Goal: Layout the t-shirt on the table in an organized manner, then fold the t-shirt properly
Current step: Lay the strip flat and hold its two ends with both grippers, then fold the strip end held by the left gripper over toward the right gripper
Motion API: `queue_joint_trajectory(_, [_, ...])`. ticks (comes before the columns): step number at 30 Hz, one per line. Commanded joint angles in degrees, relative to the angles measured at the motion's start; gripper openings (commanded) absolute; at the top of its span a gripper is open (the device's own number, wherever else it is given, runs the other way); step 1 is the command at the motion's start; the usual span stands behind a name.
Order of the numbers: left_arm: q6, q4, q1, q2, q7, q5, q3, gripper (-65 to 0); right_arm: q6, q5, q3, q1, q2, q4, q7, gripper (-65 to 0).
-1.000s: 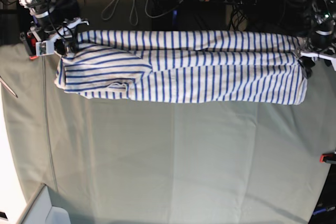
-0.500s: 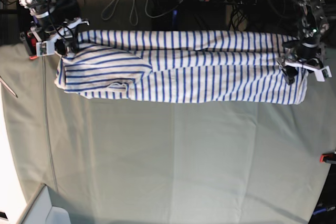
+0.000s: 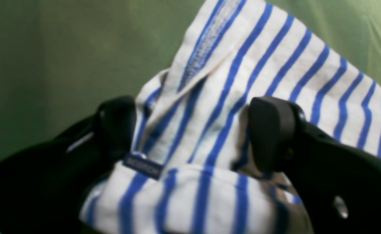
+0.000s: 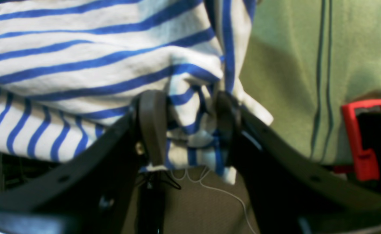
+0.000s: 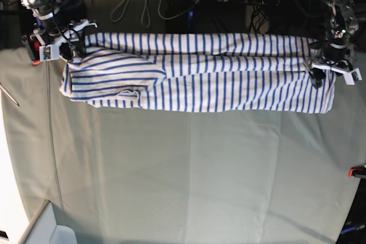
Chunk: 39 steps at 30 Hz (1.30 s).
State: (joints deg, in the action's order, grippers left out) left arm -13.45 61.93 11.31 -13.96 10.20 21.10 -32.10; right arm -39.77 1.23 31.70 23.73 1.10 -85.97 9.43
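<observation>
We see the t-shirt [image 5: 200, 72] white with thin blue stripes, a small dark blue label [image 3: 143, 165] on it. The table [image 5: 189, 175] cloth is pale grey-green, greener in the wrist views. Both grippers, left [image 3: 193, 133] and right [image 4: 187, 126], are black. A red clamp [image 4: 361, 136] sits at the table edge, another red clamp [image 5: 358, 171] by the far side.

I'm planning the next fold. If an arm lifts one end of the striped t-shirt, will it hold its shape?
Probably not. The t-shirt bunches between the right gripper fingers, so it looks limp. Its far edge drapes off the table, so it likely sags and drags.
</observation>
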Motion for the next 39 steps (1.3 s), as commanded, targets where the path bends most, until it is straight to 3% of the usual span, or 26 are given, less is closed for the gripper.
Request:
queue_joint_trajectory(1, [0.4, 0.0, -0.8, -0.5, 0.7, -0.1, 0.1, -12.9, -0.2, -0.6, 0.1, 0.2, -0.3, -1.1, -1.2, -39.2])
queue_joint_trajectory(6, [0.4, -0.3, -1.1, -0.5, 0.8, -0.2, 0.1, -16.6, -0.2, -0.6, 0.1, 0.2, -0.3, -1.1, -1.2, -39.2])
queue_joint_trajectory(8, [0.2, -0.3, -0.9, -0.5, 0.7, 0.0, 0.1, -23.1, -0.2, -0.6, 0.1, 0.2, -0.3, -1.1, -1.2, -39.2])
queue_joint_trajectory(12, [-6.2, -0.3, -1.2, -0.4, 0.7, 0.0, -0.1, -36.3, -0.2, -0.6, 0.1, 0.2, -0.3, -1.1, -1.3, -39.2])
queue_joint_trajectory(16, [-10.4, -2.6, -1.3, -0.4, 0.7, 0.0, -0.2, -41.8, -0.2, -0.6, 0.1, 0.1, -0.3, -1.1, -1.3, -39.2])
queue_joint_trajectory(19, [-11.0, -4.7, -2.4, -0.4, 0.7, -0.3, -0.3, -46.3, -0.2, -0.6, 0.1, 0.1, -0.3, -1.7, -1.1, -39.2])
queue_joint_trajectory(21, [-11.4, -4.8, -2.4, -0.4, 0.7, -0.1, -0.3, -53.0, -0.2, -0.6, 0.1, 0.1, -0.3, -2.2, -1.1, -39.2])
queue_joint_trajectory(23, [-11.0, -4.4, -2.3, -0.4, 0.7, -0.3, -0.3, -63.5, -0.2, -0.6, 0.1, 0.1, -0.2, -2.6, -1.1, -39.2])
queue_joint_trajectory(24, [-11.0, -4.4, -2.3, -0.4, 0.7, -0.3, -0.3, -65.0, -0.2, -0.6, 0.1, 0.1, -0.2, -2.8, -1.1, -39.2])
queue_joint_trajectory(30, [-11.0, -2.3, -1.9, -0.7, 0.7, -0.1, -0.4, -65.0, -0.2, -0.6, 0.1, 0.1, -0.2, -2.8, -1.1, -39.2])
queue_joint_trajectory(35, [-10.9, 7.7, 1.5, -0.3, 0.9, -0.3, -0.4, -65.0, -0.2, -0.6, 0.1, 0.1, 0.4, -2.8, -1.1, -39.2])
queue_joint_trajectory(39, [-10.8, 18.4, 4.6, 2.4, 1.0, -0.5, -0.4, -65.0, -0.2, -0.5, 0.1, 0.1, 0.9, -2.8, -1.1, -39.2])
